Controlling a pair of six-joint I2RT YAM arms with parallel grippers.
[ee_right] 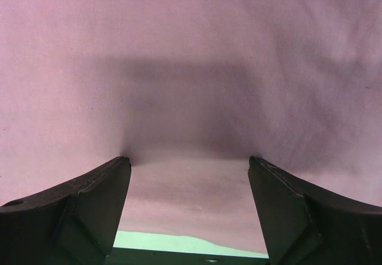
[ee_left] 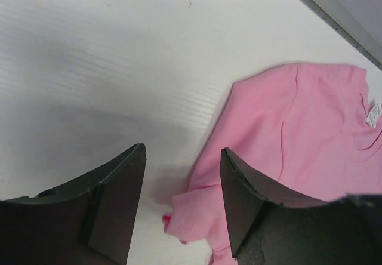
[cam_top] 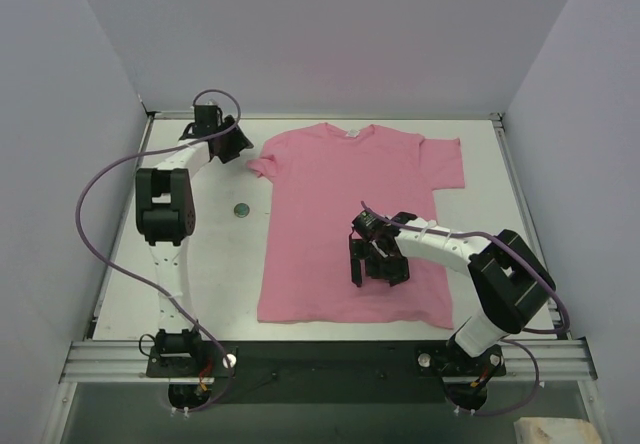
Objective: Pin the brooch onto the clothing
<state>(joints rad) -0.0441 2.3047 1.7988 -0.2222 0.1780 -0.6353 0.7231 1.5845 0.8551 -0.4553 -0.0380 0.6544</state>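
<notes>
Lying flat, pink clothing (cam_top: 320,189); left end effector (ee_left: 182,153) spread; right end effector (ee_right: 188,159) spread

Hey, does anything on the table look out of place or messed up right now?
The pink T-shirt lies mostly flat, but its sleeve beside the left gripper is bunched up, unlike the other sleeve, which is spread flat. The brooch sits on the bare table, apart from the shirt. No damage shows.

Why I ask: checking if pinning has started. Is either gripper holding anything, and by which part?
Nothing is held. The left gripper is open at the sleeve of the T-shirt, the right gripper open over its lower front.
</notes>
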